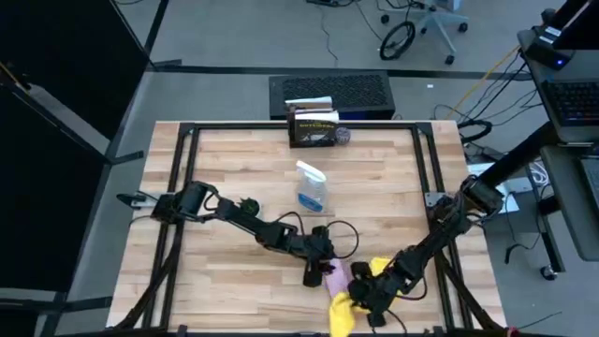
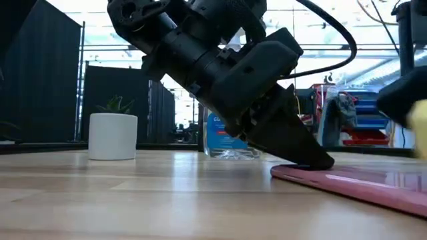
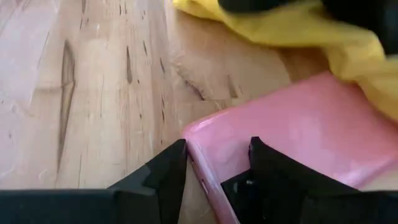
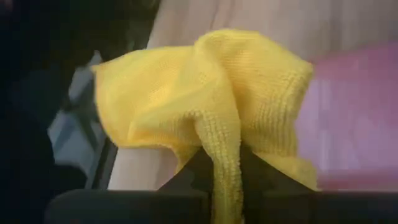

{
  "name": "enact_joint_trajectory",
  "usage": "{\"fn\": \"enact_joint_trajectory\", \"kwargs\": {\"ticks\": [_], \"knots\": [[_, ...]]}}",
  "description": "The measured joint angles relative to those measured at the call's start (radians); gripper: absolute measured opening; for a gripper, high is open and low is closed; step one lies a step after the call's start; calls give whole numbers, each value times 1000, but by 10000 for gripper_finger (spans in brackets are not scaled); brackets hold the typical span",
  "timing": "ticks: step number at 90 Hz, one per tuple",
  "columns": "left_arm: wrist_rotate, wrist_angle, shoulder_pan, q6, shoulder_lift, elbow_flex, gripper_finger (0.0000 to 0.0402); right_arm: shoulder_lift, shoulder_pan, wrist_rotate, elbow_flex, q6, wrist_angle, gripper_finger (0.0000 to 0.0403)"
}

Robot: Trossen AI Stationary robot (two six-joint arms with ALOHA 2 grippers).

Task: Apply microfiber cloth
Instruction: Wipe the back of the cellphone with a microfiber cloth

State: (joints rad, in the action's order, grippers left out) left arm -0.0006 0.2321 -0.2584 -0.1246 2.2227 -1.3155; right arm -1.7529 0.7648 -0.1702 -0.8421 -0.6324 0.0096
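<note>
A pink flat slab, like a phone in a case (image 1: 334, 277), lies flat on the wooden table near its front edge. My left gripper (image 3: 214, 149) slants down onto the slab's corner with a gap between its fingers. The bright yellow microfiber cloth (image 1: 343, 315) is bunched over the slab's near end and also shows in the left wrist view (image 3: 298, 31). My right gripper (image 4: 227, 168) is shut on it, just right of the slab (image 1: 363, 297). My left gripper straddles the slab's corner (image 3: 205, 140). One finger (image 3: 267, 165) is down on the pink top face, the other (image 3: 169, 169) stands beside the slab's edge over the wood. It comes slanting down from the table's left. The slab stays flat on the table (image 2: 347, 179). My right gripper pinches a bunched fold of the cloth (image 4: 225, 146) between its two fingers. The rest of the cloth bulges out beyond the fingertips in loose folds. The cloth is slack and lies against the pink slab (image 4: 348, 112).
A clear spray bottle with blue liquid (image 1: 312, 190) stands mid-table, behind my left gripper. A dark box (image 1: 314, 127) sits at the far edge. A white pot with a plant (image 2: 113, 135) shows in the low view. Bare wood lies to the left.
</note>
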Motion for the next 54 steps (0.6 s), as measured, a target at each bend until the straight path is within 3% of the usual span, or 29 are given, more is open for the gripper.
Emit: {"fn": "enact_joint_trajectory", "kwargs": {"ticks": [14, 20, 34, 54], "knots": [[-3, 0, -1, 0, 0, 0, 154, 83, -62, -293, 1, 65, -90, 15], [-4, 1, -1, 0, 0, 0, 154, 91, -94, -352, 1, 68, -128, 15], [-3, 1, -1, 0, 0, 0, 154, 44, -152, -335, 0, 68, -149, 15], [8, -3, -2, 2, 0, 1, 154, -45, -130, -248, -3, 7, -48, 15]]}}
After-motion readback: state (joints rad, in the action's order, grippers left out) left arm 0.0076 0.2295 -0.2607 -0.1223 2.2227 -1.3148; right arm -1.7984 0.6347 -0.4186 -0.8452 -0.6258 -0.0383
